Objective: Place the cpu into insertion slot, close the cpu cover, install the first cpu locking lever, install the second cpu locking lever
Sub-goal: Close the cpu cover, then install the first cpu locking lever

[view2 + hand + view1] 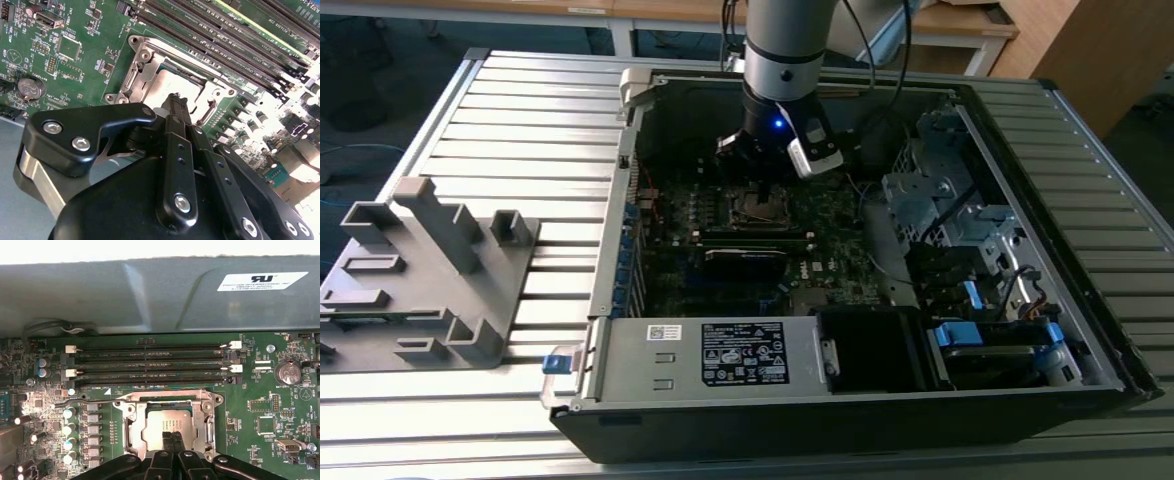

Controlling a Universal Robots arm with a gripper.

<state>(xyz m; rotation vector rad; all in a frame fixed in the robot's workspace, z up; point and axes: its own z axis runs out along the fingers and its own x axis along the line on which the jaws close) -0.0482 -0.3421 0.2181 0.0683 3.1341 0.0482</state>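
Gripper (172, 439) at cpu (159, 426), exterior view — grey rack (430, 268)

cpu (167, 422) is showing dull grey-bronze with dark print | cpu cover (131, 430) is gleaming silver | circuit board (250, 395) is showing dark green with fine pale tracing | memory slots (150, 365) are showing black with white end clips | gripper (172, 436) is showing matte black with silver screws | table (520, 120) is showing pale grey ribbing
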